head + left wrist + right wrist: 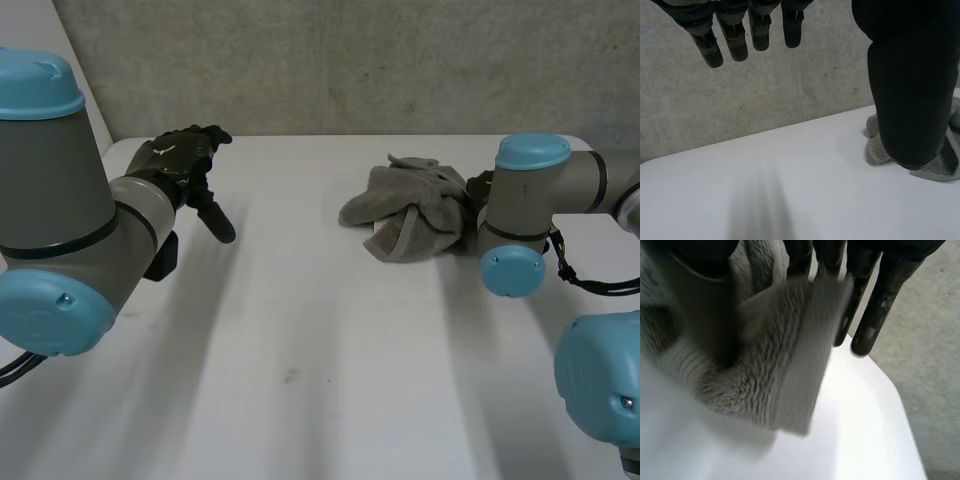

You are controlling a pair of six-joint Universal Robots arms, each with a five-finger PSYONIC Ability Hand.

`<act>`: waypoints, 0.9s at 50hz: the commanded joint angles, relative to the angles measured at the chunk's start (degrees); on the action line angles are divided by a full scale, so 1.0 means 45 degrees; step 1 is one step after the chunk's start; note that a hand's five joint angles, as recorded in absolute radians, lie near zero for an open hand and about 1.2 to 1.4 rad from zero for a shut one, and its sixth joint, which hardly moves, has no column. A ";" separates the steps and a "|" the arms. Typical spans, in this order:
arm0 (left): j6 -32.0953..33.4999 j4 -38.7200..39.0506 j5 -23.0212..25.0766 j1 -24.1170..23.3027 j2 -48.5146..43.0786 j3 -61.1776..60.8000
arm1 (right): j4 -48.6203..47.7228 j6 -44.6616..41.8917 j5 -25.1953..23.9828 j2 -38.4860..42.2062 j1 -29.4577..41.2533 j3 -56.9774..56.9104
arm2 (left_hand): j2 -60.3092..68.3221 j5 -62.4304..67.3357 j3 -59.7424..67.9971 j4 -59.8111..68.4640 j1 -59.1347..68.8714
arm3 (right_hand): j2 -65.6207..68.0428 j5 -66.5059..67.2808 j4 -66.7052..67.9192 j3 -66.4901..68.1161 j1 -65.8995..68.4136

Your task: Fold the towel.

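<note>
As the head view shows, table (300, 400): white, lower frame.
Towel (410, 210): grey, crumpled, right of centre.
Right hand (872, 305): thumb and fingers clamp towel's right side.
Left hand (180, 165): upper left, raised, fingers straight, apart, empty.

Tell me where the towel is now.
In the head view the towel lies crumpled just right of centre on the white table, beside the robot's right arm, well away from the left hand.
</note>
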 commanded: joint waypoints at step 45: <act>-0.0148 0.0234 0.0974 -0.0015 -0.0065 -0.0371 | 0.0895 0.4773 -0.4309 -0.9793 0.2891 0.3901 | 0.0198 -0.0246 0.0187 0.0188 0.0075 | 0.6625 0.6624 0.6811 0.6824 0.6522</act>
